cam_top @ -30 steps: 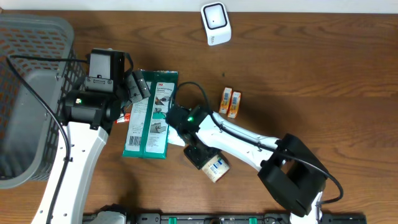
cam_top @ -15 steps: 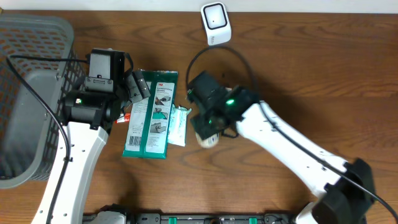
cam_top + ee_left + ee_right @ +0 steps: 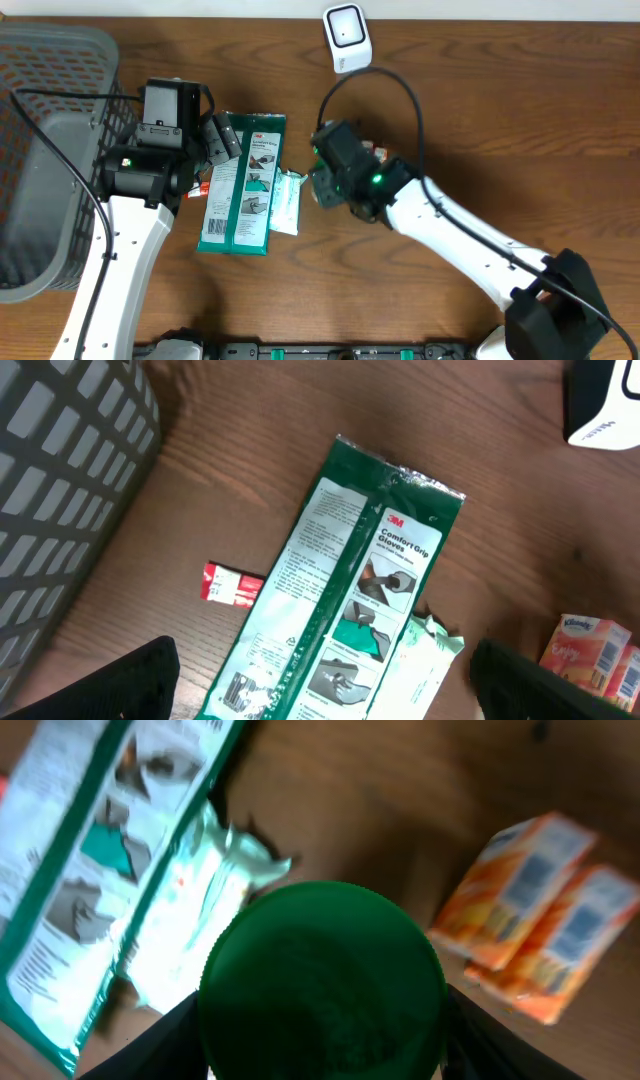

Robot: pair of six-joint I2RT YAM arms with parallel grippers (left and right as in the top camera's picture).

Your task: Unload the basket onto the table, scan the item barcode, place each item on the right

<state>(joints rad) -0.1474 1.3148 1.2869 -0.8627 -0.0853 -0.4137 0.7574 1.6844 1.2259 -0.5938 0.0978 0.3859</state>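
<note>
A round container with a dark green lid [image 3: 322,975] fills the right wrist view, and my right gripper [image 3: 322,1025] is shut on it, one black finger on each side. In the overhead view the right gripper [image 3: 332,185] hovers at mid-table beside the packets, and the wrist hides the container. The white barcode scanner [image 3: 347,38] stands at the table's back edge, beyond the right gripper, and also shows at the top right of the left wrist view [image 3: 605,405]. My left gripper [image 3: 335,690] hangs open over a green glove packet [image 3: 345,585].
The green glove packet [image 3: 243,180] lies flat with a white wipes packet [image 3: 288,203] against its right side. Two orange tissue packs [image 3: 540,920] lie just right of the held container. A small red item [image 3: 232,585] and a grey basket [image 3: 50,150] are on the left.
My right arm has lifted the container from the table's front and carried it back toward the scanner. The left arm has not moved.
</note>
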